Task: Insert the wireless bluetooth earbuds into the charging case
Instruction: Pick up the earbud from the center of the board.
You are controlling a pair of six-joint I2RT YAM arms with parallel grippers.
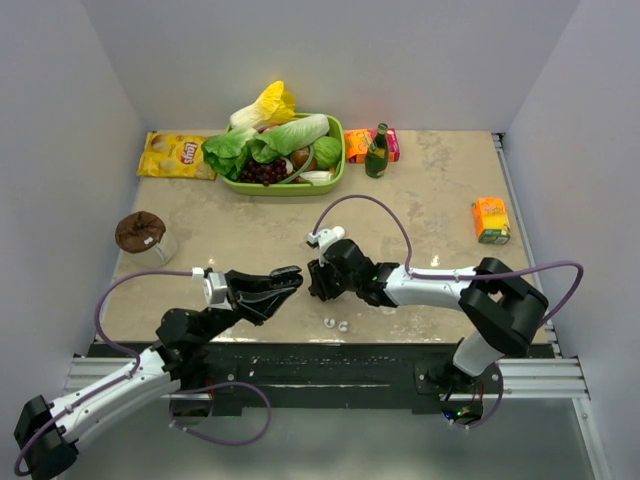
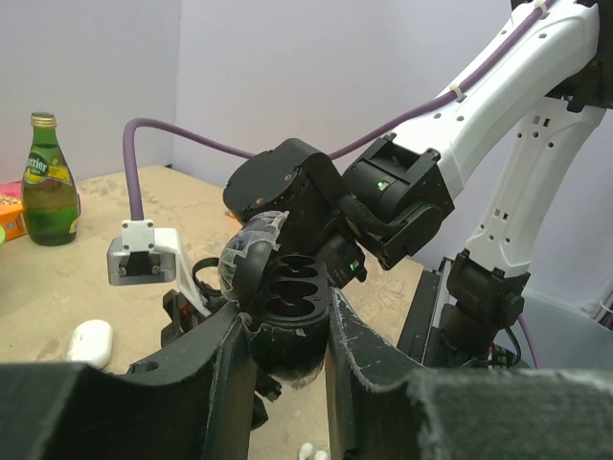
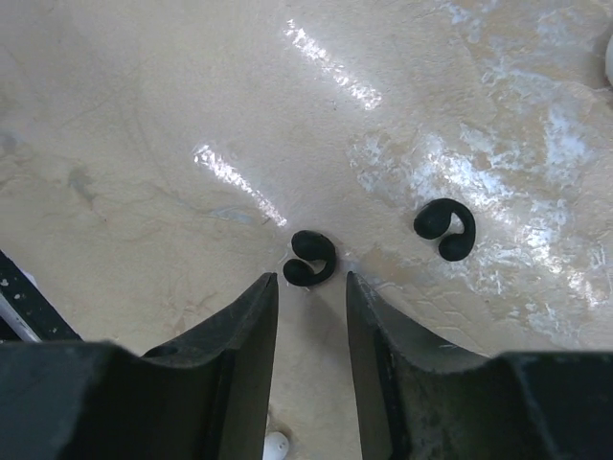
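Note:
My left gripper is shut on the open black charging case, held off the table with its hollow wells facing the left wrist camera and its lid hinged back. Two black earbuds lie on the table in the right wrist view. One black earbud sits just beyond the tips of my open right gripper, and the other black earbud lies to its right. Nothing is between the right jaws. Two white earbuds lie together near the front edge. My right gripper points down, close to the case.
A white oval case lies on the table left of my left gripper. At the back stand a green basket of vegetables, a green bottle and a chips bag. An orange carton sits right, a brown-lidded jar left.

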